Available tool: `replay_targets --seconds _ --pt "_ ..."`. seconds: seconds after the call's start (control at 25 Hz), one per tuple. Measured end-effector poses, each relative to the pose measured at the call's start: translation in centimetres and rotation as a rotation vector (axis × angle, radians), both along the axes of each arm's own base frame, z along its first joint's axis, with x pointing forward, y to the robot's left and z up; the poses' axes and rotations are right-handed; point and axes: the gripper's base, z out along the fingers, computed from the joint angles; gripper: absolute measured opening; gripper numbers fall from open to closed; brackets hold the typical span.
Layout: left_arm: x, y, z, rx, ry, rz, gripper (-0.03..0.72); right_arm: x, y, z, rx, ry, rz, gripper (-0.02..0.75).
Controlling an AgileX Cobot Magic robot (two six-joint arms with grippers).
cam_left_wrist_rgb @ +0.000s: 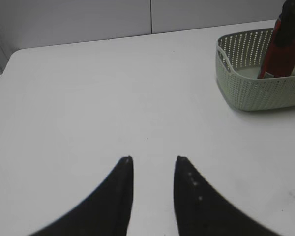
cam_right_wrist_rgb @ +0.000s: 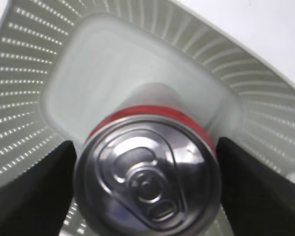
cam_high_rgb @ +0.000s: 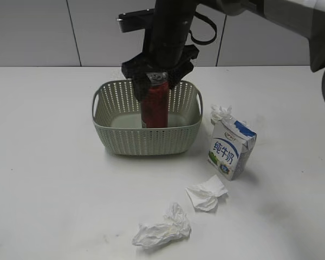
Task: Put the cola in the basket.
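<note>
The cola (cam_high_rgb: pixel 155 105), a slim red can with a silver pull-tab top, stands upright inside the pale green perforated basket (cam_high_rgb: pixel 146 142); the front wall hides its base. My right gripper (cam_high_rgb: pixel 157 81) comes down from above and is open around the can's top. In the right wrist view the black fingers (cam_right_wrist_rgb: pixel 145 147) are on both sides of the cola (cam_right_wrist_rgb: pixel 147 177) over the basket floor (cam_right_wrist_rgb: pixel 29 98). My left gripper (cam_left_wrist_rgb: pixel 154 160) is open and empty over bare table, well left of the basket (cam_left_wrist_rgb: pixel 255 93) and the cola (cam_left_wrist_rgb: pixel 280 49).
A white-and-blue milk carton (cam_high_rgb: pixel 231 149) stands right of the basket. Crumpled tissues lie at the front (cam_high_rgb: pixel 161 230), front right (cam_high_rgb: pixel 207 192) and behind the carton (cam_high_rgb: pixel 221 112). The white table runs back to a grey wall.
</note>
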Motion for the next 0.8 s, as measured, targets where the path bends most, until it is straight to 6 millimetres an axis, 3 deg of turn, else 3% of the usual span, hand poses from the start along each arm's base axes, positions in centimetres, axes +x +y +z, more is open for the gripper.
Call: replay_targets --seconds 0.16,0.4,0.6,0.8 --pt "0.0 0.0 0.0 0.000 0.000 0.000 0.229 0.4 0.3 2.2 0.050 -0.055 -0.006 0.645" --pt "0.0 0.0 0.0 0.000 0.000 0.000 0.228 1.6 -0.3 7.9 0.138 -0.239 -0.064 0.645" --pt "0.0 0.0 0.0 0.000 0.000 0.000 0.228 4.1 -4.2 9.3 0.144 -0.291 -0.199 0.643" --pt "0.0 0.0 0.0 0.000 0.000 0.000 0.228 6.8 -9.5 9.8 0.166 -0.285 -0.324 0.631"
